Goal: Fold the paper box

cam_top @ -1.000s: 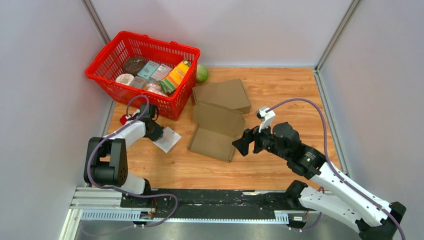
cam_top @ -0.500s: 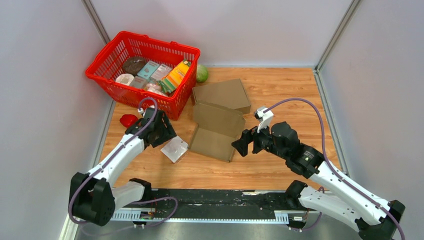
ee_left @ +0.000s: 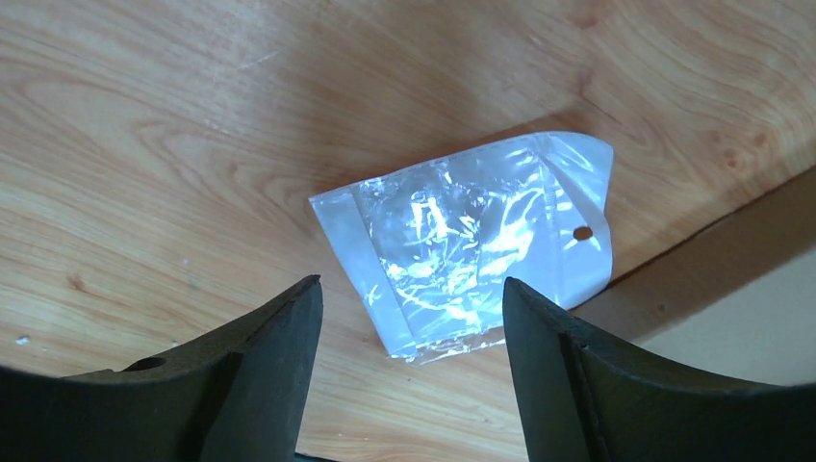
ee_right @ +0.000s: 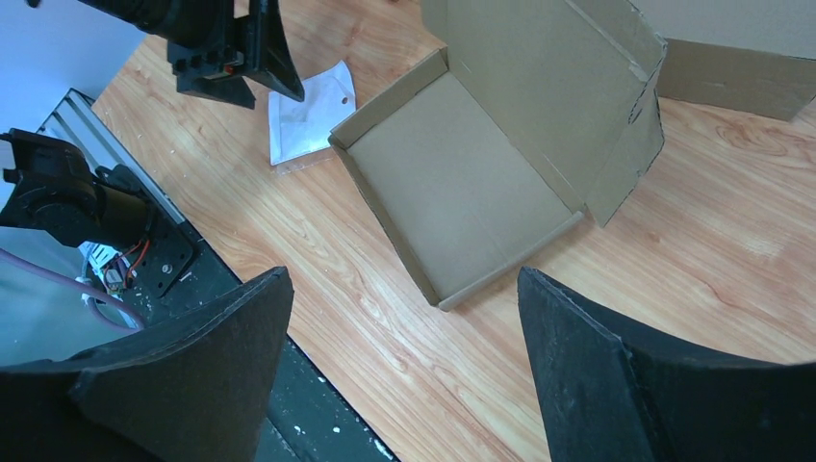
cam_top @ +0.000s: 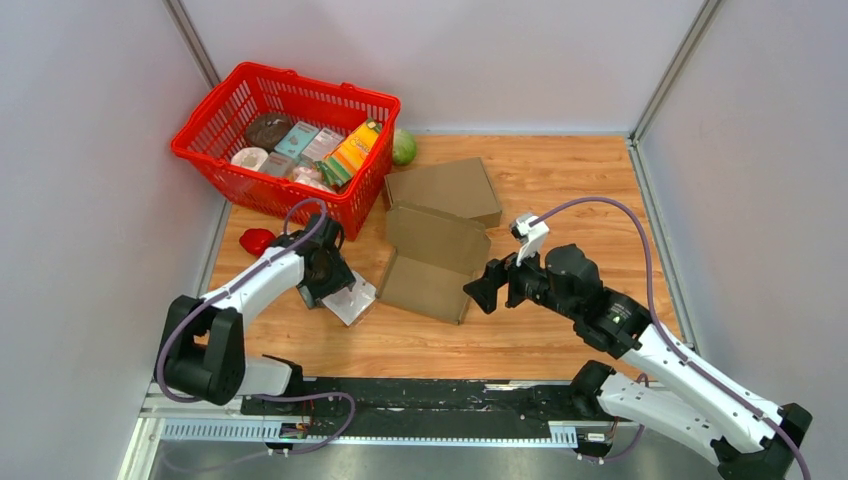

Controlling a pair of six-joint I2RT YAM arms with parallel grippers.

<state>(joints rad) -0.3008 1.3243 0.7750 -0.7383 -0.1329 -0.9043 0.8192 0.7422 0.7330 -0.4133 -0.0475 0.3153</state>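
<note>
The paper box (cam_top: 432, 262) lies open on the wooden table, a brown cardboard tray with its lid flap raised at the back. The right wrist view shows its bare inside (ee_right: 471, 183). My right gripper (cam_top: 483, 285) hovers open just right of the tray's near corner, holding nothing (ee_right: 404, 279). My left gripper (cam_top: 325, 275) is open to the left of the box, above a clear plastic bag (cam_top: 350, 297). In the left wrist view the bag (ee_left: 471, 245) lies flat just beyond the fingertips (ee_left: 409, 298), with a box edge (ee_left: 751, 289) at the right.
A second, closed cardboard box (cam_top: 443, 190) sits behind the open one. A red basket (cam_top: 285, 145) full of groceries stands at the back left, with a green ball (cam_top: 404, 147) beside it. A small red object (cam_top: 256, 240) lies left of the left arm.
My left gripper went from shut to open and let go of the plastic bag, which now lies closer to the box. The left arm drew back. The right arm stayed put.
</note>
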